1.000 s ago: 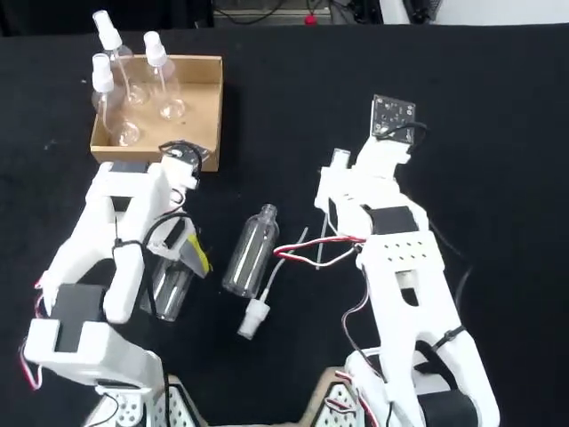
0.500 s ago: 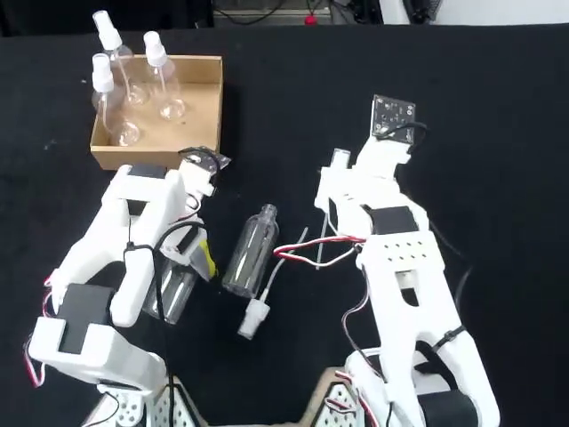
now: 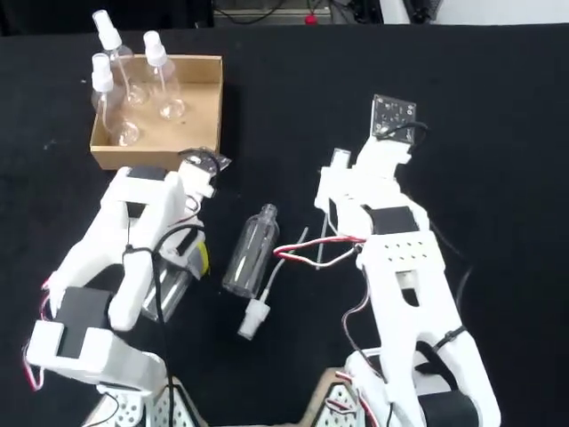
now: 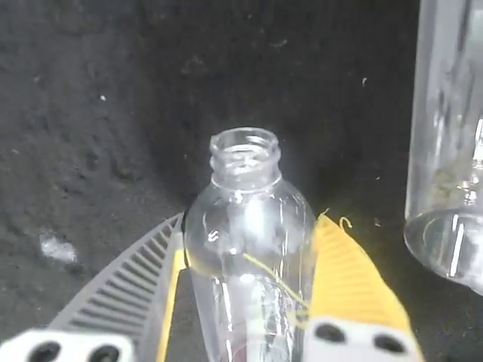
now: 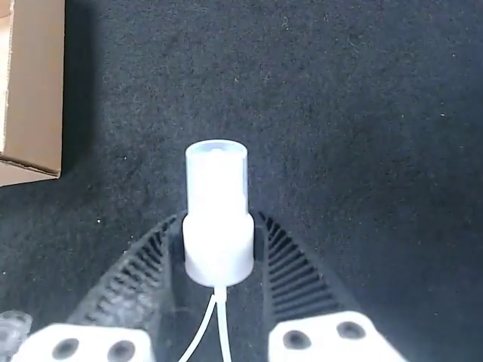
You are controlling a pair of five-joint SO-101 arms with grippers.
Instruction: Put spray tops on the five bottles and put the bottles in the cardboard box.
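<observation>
Bottles: three with spray tops fitted stand upright in the cardboard box [image 3: 203, 105], which sits at the far left of the black bench [image 3: 498, 133]. They are the rear bottle [image 3: 114, 55], the middle bottle [image 3: 164, 82] and the front bottle [image 3: 108, 105], grouped towards the box's left half.

Left claw [image 4: 249, 230] is closed on an uncapped bottle [image 4: 249, 264], with one finger on each side of the body just below the shoulder. The threaded neck is open and points away from the wrist camera. In the high view this held bottle [image 3: 169, 289] lies tilted beneath the left arm, near the front of the bench. Whether it touches the bench cannot be determined.

Second uncapped bottle [image 3: 251, 249] lies on its side on the bench between the two arms, with its neck towards the far side. A loose spray top [image 3: 254, 317] lies just beside its base, with its dip tube running alongside the bottle.

Right claw [image 5: 219, 230] grips a spray top [image 5: 218, 219] at the collar, with the nozzle cap projecting beyond the fingertips. The dip tube [image 5: 215, 324] trails back between the fingers. In the high view this claw [image 3: 336, 169] is at mid-bench, well apart from the box.
</observation>
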